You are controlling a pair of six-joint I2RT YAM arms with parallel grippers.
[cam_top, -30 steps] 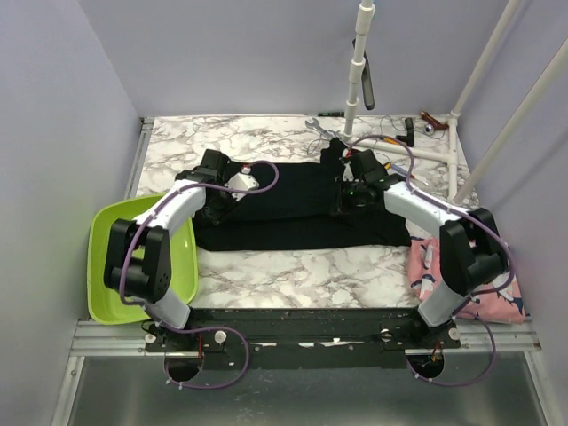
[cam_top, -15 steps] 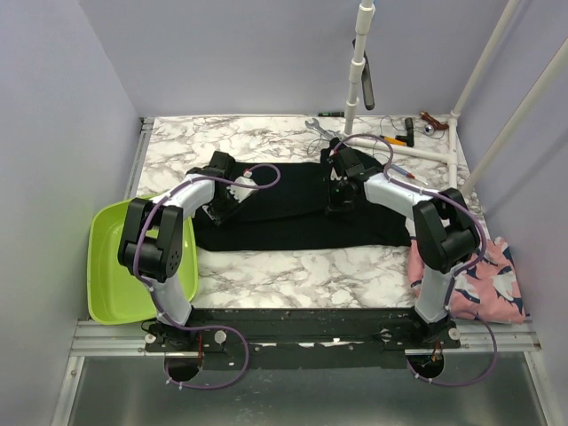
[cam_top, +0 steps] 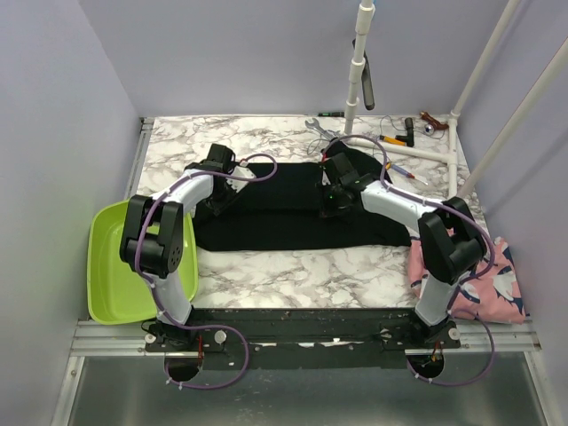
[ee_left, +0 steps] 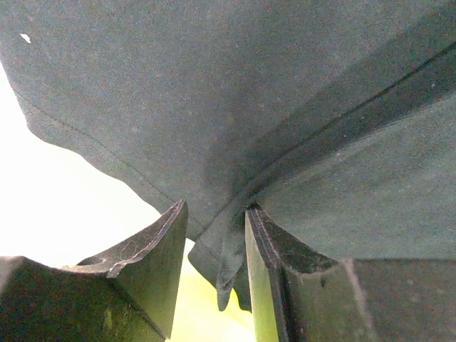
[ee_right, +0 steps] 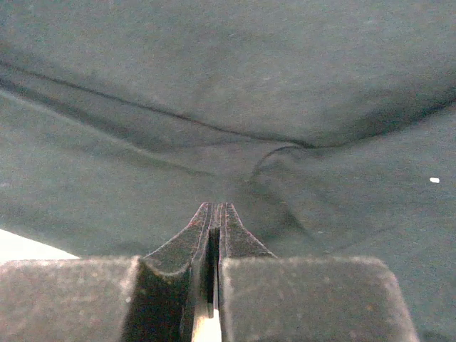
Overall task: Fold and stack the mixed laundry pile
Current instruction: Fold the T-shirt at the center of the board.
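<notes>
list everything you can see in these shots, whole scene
black garment: one, black, spread across the middle of the table
pink garment: one, pink with dark print, near right corner
basin: one, lime green, left edge
table: one, white-grey marble pattern
wrench: one, silver, far edge
hand tools: a few, mixed colours, far right
pipes: several, white, far right
cables: purple, along both arms
left arm, right arm: white and black, reaching over the black garment
left gripper: jaws apart, cloth fold between
right gripper: almost shut, above the black cloth
</notes>
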